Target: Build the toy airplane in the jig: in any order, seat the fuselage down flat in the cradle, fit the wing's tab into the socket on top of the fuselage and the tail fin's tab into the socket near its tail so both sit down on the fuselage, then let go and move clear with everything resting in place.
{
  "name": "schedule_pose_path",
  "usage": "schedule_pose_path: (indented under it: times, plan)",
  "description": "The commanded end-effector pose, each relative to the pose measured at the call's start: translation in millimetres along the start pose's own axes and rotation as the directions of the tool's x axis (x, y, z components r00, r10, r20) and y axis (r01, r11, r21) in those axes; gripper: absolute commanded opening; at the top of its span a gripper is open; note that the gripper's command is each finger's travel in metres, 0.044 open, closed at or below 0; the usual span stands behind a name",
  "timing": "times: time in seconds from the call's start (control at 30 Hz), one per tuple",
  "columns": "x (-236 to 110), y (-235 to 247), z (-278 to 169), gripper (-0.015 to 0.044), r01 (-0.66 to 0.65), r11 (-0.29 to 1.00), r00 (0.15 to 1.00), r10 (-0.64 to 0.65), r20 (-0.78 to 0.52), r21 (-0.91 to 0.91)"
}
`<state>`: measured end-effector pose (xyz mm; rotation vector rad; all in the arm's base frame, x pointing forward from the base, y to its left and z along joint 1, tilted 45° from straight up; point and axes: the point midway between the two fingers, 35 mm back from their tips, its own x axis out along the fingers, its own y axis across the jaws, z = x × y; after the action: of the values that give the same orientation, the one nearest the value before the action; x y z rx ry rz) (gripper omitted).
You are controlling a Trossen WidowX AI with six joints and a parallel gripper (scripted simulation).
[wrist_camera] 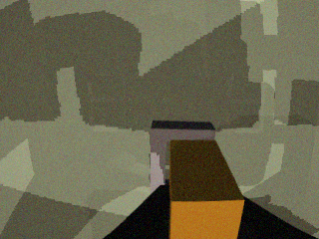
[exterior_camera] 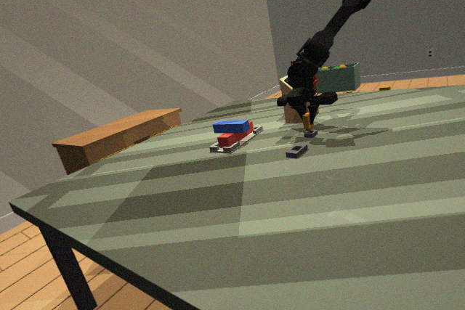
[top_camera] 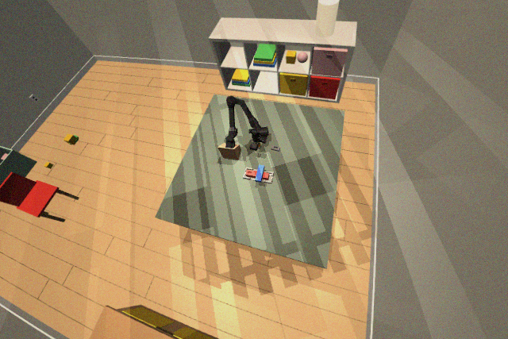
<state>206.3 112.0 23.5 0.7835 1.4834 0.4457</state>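
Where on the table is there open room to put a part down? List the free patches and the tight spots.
Free: the wide stretch between the jig and the near table edge, and right of the dark holder. Crowded: around the gripper holding the yellow fin, the small holder and the wooden base block.
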Motion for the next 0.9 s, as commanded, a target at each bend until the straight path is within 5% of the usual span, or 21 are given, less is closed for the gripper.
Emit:
schedule_pose_path:
  times: [0.0, 0.87]
  plan:
    - [-12.8, 0.9, 5.3, 0.0, 0.006, 1.0, 1.0, -0.006, 0.012, -0.008]
    - [-88.5, 0.5, 5.5, 0.0, 0.019, 0.999, 1.0, -0.019, 0.004, 0.027]
